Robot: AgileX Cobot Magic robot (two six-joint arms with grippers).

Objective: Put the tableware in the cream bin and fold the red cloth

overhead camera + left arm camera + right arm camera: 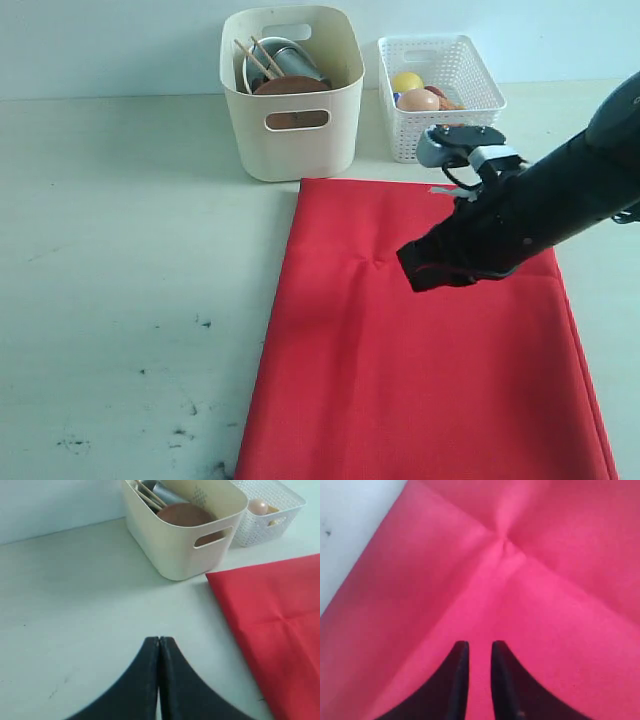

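Observation:
The red cloth point(420, 380) lies flat on the table as a long rectangle, with creases meeting near its middle point(506, 544). My right gripper point(413, 270) hovers over that middle part; its jaws point(480, 645) stand a little apart with only cloth showing between them. The cream bin point(290, 150) stands behind the cloth's far left corner. Inside it are the brown wooden plate point(290, 87), the steel cup point(295, 62) and the chopsticks point(262, 58). My left gripper point(159, 639) is shut over bare table, in front of the bin point(180, 550) and left of the cloth point(275, 610).
A white lattice basket point(470, 100) stands right of the bin, holding a lemon point(406, 81) and an egg point(418, 100). Dark smudges mark the table at the front left point(180, 430). A pale wall runs behind both containers.

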